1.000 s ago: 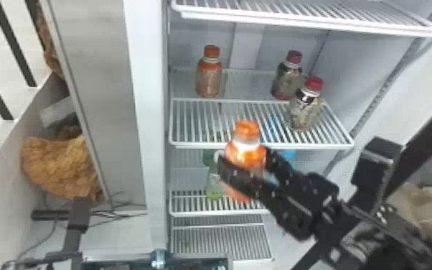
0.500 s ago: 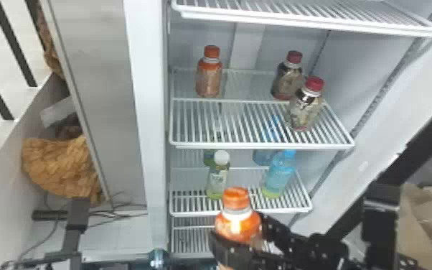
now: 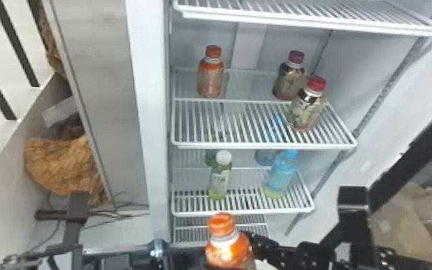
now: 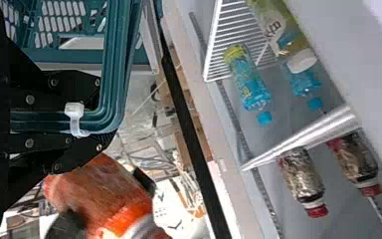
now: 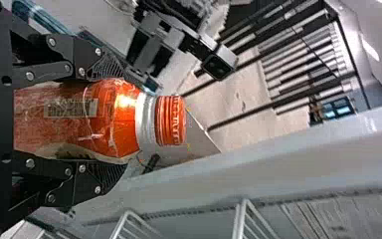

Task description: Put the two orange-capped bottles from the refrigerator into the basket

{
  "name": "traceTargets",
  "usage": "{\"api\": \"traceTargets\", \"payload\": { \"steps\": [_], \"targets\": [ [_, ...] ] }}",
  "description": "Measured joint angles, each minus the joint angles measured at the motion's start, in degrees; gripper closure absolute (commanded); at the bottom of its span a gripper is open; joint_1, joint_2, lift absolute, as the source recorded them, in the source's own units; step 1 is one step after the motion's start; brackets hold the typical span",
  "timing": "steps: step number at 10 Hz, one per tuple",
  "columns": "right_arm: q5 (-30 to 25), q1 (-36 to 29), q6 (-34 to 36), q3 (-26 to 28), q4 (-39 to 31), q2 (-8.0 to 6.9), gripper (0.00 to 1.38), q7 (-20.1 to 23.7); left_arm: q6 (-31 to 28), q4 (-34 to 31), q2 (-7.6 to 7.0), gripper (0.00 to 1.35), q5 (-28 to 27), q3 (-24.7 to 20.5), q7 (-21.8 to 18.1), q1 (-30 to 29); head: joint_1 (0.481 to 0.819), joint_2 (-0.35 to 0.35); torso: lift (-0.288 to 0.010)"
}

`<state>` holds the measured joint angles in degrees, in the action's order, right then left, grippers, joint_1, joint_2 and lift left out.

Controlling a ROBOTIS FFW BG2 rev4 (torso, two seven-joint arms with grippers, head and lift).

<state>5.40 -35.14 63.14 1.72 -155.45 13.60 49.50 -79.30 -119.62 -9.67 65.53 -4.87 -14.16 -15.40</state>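
Observation:
Low in the head view, my right gripper (image 3: pixel 230 261) is shut around the body of an orange-capped bottle (image 3: pixel 226 247), cap up. The right wrist view has this bottle (image 5: pixel 112 119) clamped between both fingers of the right gripper (image 5: pixel 117 122). Another orange-capped bottle (image 3: pixel 210 77) stands at the left on the refrigerator's middle shelf. My left gripper (image 3: pixel 114 261) is at the bottom edge beside the teal basket's rim (image 3: pixel 158 247). From the left wrist, the left gripper (image 4: pixel 97 115) is shut on the basket's rim (image 4: pixel 114 64), and the held bottle (image 4: pixel 114 199) hangs close by.
Two red-capped bottles (image 3: pixel 306 104) stand right on the middle shelf (image 3: pixel 208 145). Green and blue bottles (image 3: pixel 281 176) stand on the shelf below. The refrigerator's left edge (image 3: pixel 147 125) is upright near the basket; a dark door edge (image 3: pixel 412 154) slants at the right.
My right gripper has carried the orange-capped bottle down and away from the shelves, uncovering the green and blue bottles. The left arm looks unmoved.

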Motion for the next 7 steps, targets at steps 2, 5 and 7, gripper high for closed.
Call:
{"api": "traceTargets", "payload": {
  "steps": [2,5,7],
  "targets": [
    [-2.4,2.1,5.7,-2.1,0.2,1.66,0.91,5.1,0.3,0.2,0.0,1.21,0.0,0.0,-0.1,0.3,0.695,-0.119,-0.04],
    [-7.4,0.2,16.4,-1.4,-4.6,3.7,0.91,10.1,0.3,0.2,0.0,1.21,0.0,-0.1,-0.1,-0.2,0.695,-0.169,-0.04],
    [-8.6,1.6,17.7,-1.9,1.0,3.55,0.91,12.1,0.2,0.2,0.0,1.21,-0.1,-0.1,-0.1,-0.2,0.695,-0.197,-0.04]
  ]
}}
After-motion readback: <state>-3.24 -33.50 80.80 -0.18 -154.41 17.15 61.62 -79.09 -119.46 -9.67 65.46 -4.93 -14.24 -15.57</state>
